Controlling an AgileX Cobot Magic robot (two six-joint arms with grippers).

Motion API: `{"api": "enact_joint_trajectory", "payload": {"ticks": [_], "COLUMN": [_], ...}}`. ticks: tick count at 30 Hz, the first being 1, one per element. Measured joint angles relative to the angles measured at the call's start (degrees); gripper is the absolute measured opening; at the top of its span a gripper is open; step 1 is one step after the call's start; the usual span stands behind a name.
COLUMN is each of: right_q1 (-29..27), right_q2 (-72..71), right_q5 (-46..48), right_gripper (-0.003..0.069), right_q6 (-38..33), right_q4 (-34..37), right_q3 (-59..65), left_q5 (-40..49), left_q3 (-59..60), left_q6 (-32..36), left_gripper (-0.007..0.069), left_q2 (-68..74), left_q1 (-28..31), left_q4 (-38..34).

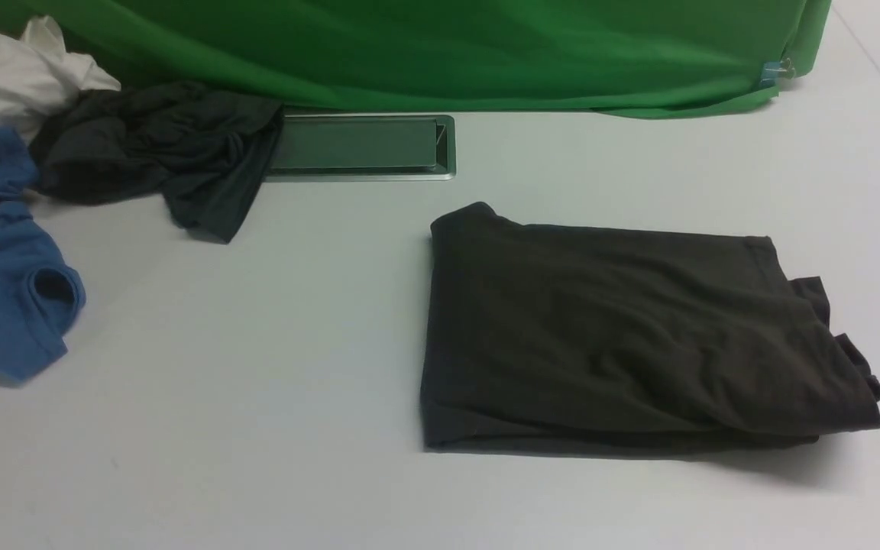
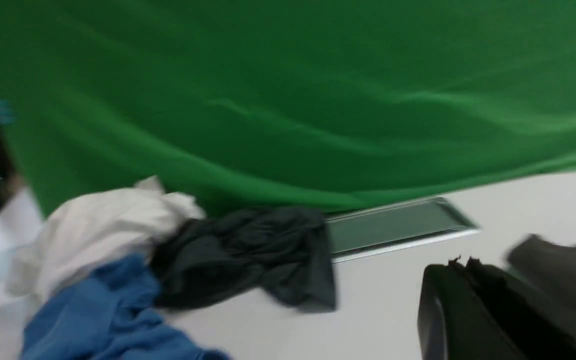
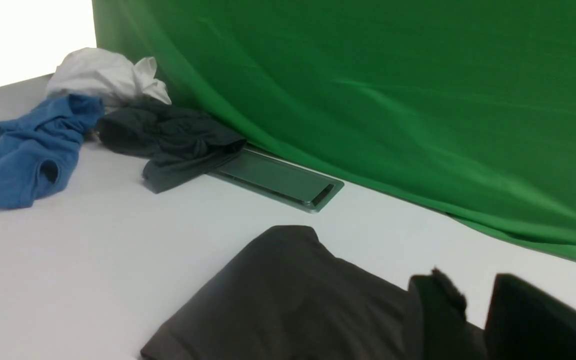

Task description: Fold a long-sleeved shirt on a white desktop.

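While the long-sleeved shirt (image 1: 638, 336) lay folded, the right gripper (image 3: 475, 312) stood parted, empty — best lifted straight off; the left gripper (image 2: 463, 280) was closed.

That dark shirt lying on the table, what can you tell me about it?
The long-sleeved shirt is a dark olive-brown, nearly black soft knit. It lies folded into a flat, rough rectangle on the white desktop, right of centre, with layered edges showing at its near and right sides and slight wrinkles on top. In the front view nothing else touches it.
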Motion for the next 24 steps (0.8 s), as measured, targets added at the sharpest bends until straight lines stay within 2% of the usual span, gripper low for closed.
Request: {"api": "enact_joint_trajectory", "payload": {"ticks": [3,6,24], "right_q1": [0.00,0.00,0.00], "right_q2": [0.00,0.00,0.00], "right_q5": [-0.06,-0.13,-0.07], "right_gripper": [0.0211,0.0224,0.0237], "right_q6": [0.00,0.00,0.05], "right_q4": [0.05,0.05,0.05], "right_q3": [0.00,0.00,0.00], "left_q5": [-3.98,-3.59,-4.57], "left_q3": [9.43,15.98,16.77], "left_q6": [-3.41,-8.08,-7.30], "left_gripper": [0.0020,0.0020,0.0020], "left_q2": [-0.98,-1.01,-1.27], "left_q1": [3.10,5.14,2.85], "left_q4": [0.00,-0.30,0.00]}}
